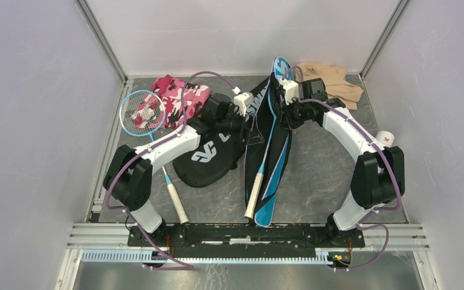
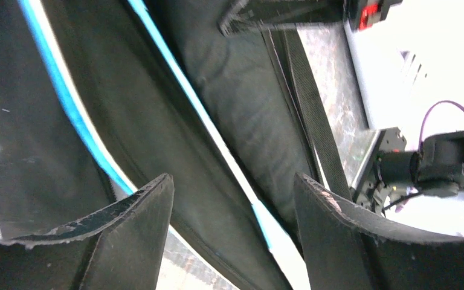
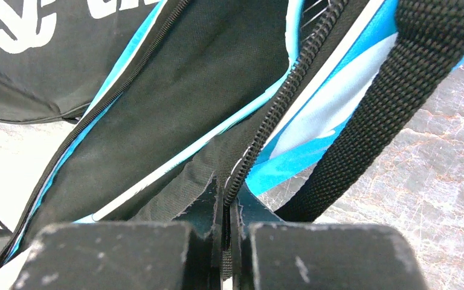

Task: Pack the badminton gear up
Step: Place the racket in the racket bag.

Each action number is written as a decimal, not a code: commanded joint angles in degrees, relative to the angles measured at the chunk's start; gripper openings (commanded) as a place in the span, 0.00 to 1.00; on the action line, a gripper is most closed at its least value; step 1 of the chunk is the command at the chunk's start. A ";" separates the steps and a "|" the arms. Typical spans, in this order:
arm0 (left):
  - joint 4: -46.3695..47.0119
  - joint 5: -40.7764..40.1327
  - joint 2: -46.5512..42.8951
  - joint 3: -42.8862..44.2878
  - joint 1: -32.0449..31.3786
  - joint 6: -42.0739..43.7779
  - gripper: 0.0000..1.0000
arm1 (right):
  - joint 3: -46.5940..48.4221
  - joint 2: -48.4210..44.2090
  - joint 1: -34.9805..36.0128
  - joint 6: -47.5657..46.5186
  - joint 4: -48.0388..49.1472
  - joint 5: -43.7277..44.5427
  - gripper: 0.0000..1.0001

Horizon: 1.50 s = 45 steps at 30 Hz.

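Observation:
The blue "SPORT" cover [image 1: 276, 158] lies in the middle with a racket's white handle [image 1: 252, 204] sticking out of its near end. My right gripper [image 3: 226, 208] is shut on its zipper edge [image 3: 278, 103] near the cover's far end. My left gripper [image 2: 234, 181] is open, its fingers standing apart over the cover's dark flap [image 2: 175, 139]. The black "CROSSWAY" cover [image 1: 208, 154] lies left of it. A blue-framed racket [image 1: 142, 113] rests at the left. A white tube [image 1: 385, 139] stands by the right arm.
A pink camouflage cloth [image 1: 178, 96] lies at the back left, partly under the racket head. A beige cloth [image 1: 332, 81] sits in the back right corner. The cover's black webbing strap [image 3: 386, 90] hangs to the right of my right fingers. Walls close in on three sides.

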 commanded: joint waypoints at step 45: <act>8.89 10.59 13.81 0.67 -7.96 -10.63 0.02 | 2.45 1.36 -2.75 -7.44 -1.87 -14.88 0.00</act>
